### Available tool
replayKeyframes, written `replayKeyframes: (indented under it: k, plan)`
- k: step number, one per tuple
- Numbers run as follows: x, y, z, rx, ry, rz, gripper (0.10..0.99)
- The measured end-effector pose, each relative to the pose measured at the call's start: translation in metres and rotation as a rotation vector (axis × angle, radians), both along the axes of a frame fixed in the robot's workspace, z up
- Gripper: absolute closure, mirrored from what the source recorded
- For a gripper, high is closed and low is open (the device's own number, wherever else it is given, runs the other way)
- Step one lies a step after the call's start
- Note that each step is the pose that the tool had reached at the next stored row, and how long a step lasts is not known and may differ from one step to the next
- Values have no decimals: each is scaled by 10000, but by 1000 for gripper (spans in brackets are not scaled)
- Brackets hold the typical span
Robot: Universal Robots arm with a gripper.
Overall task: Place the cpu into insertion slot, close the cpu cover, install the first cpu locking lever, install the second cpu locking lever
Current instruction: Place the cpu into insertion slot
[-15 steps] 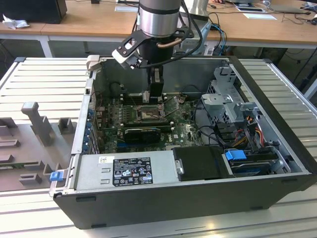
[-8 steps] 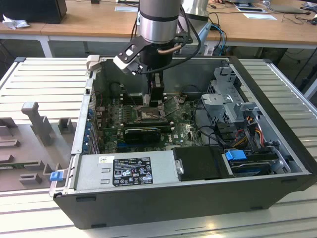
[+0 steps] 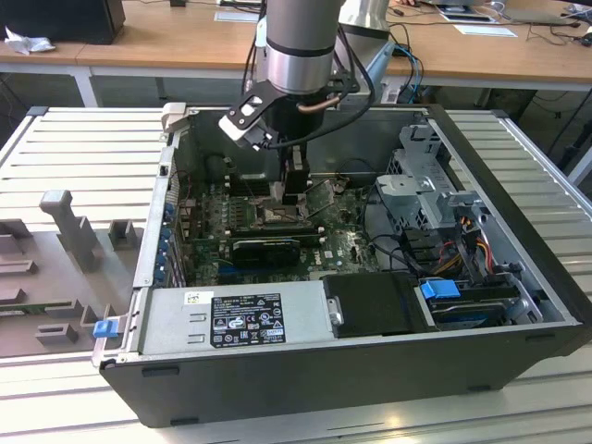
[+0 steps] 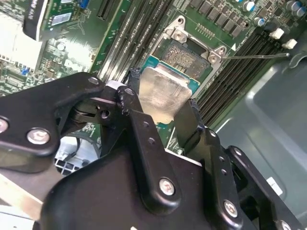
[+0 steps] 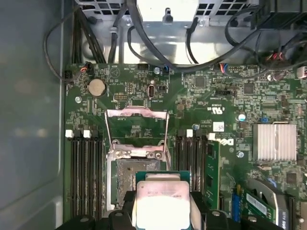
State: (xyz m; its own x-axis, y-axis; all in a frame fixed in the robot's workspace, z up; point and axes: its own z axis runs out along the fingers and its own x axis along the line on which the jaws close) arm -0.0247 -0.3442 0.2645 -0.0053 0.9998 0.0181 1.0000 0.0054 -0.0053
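Chip [image 4: 165,91]: pale square held by two opposite edges, hanging just above the socket and partly over it; not seated.
Pincer [image 4: 162,103]: closed on the chip, black fingers [image 4: 130,98] pressing its sides; in the exterior view it reaches down inside the open computer case [image 3: 370,370].
Socket [image 4: 184,60]: dark centre bare, silver rim showing, on the green board [image 5: 192,96].
Cover [image 5: 136,113]: silver frame swung up and open, clear of the socket.
Lever [image 4: 254,56]: thin metal rod standing out to one side, released.
Risk, alignment: the chip looks offset from the socket's centre, so lowering it as it sits would likely land a corner on the rim or on the fine contacts and bend them.
Risk, tilt: the hold is on thin edges only; a slight slip could tip the chip and seat it crooked.
Risk, crowding: the memory slots [image 5: 86,172] lie just beside the socket, so a wide finger could catch their clips.
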Motion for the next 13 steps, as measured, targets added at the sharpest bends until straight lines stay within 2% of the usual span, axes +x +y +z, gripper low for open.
replayKeyframes:
  k: [4, 5, 8, 13]
  plan:
    - [-8, 11, -81, -25, -2, 91, 557]
    - [-8, 39, -118, -32, -26, 135, 557]
    - [-16, 108, -192, -30, -36, 139, 557]
    - [-93, 140, -298, -32, -39, 138, 557]
